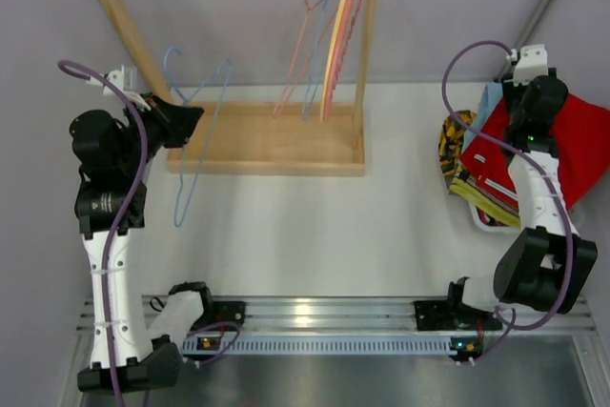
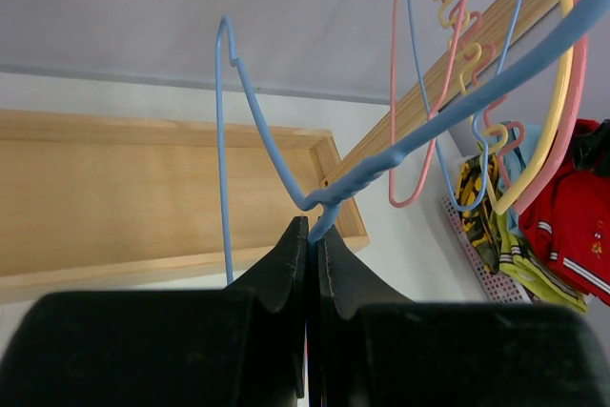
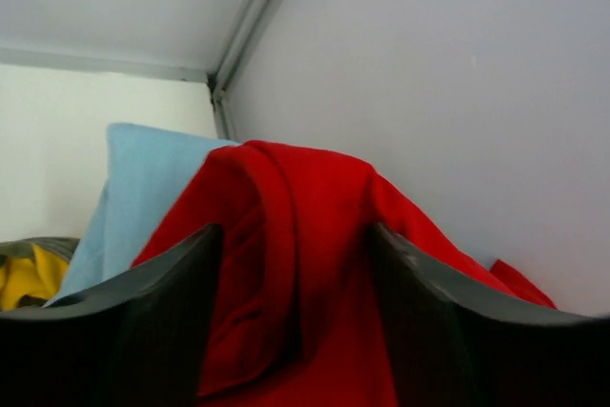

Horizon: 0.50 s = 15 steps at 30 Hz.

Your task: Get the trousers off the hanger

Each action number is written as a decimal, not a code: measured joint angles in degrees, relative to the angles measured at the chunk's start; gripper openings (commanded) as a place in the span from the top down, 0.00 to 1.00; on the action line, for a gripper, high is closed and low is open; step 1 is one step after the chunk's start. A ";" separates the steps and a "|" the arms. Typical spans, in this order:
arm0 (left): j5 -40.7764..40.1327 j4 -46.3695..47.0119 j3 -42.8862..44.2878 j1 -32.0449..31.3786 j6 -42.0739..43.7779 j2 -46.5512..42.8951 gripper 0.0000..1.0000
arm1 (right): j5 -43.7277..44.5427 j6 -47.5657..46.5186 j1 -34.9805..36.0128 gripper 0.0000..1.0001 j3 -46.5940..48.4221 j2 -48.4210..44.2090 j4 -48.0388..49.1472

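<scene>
My left gripper [image 1: 195,116] is shut on the twisted neck of an empty blue wire hanger [image 1: 205,102] and holds it in front of the wooden rack; the left wrist view shows the fingers [image 2: 286,264] pinching the hanger [image 2: 381,164]. The red trousers [image 1: 581,150] lie on a pile at the right with the light blue pair [image 1: 488,102] and the yellow-green pair [image 1: 486,199]. My right gripper [image 1: 548,92] is open over the pile. In the right wrist view its jaws [image 3: 295,231] straddle a raised fold of the red trousers [image 3: 315,178], with the light blue pair [image 3: 143,178] behind.
The wooden rack [image 1: 276,140] stands at the back, with several empty coloured hangers [image 1: 334,45] bunched at the right end of its rail. A yellow-and-black patterned cloth [image 1: 453,145] lies at the pile's left edge, in a white basket [image 1: 481,221]. Walls close in on both sides.
</scene>
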 measured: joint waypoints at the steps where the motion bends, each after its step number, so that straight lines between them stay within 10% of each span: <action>1: 0.09 0.02 0.46 -0.22 0.28 0.68 1.00 | -1.20 0.96 0.02 0.24 0.02 -0.66 -0.79; 5: -1.11 -0.13 3.67 -3.06 2.25 4.90 1.00 | -4.02 2.27 0.00 0.02 0.76 -3.74 -5.46; 15: -11.17 0.31 17.38 -15.74 8.37 16.70 1.00 | -7.67 4.68 -0.35 0.01 6.80 -12.46 -15.13</action>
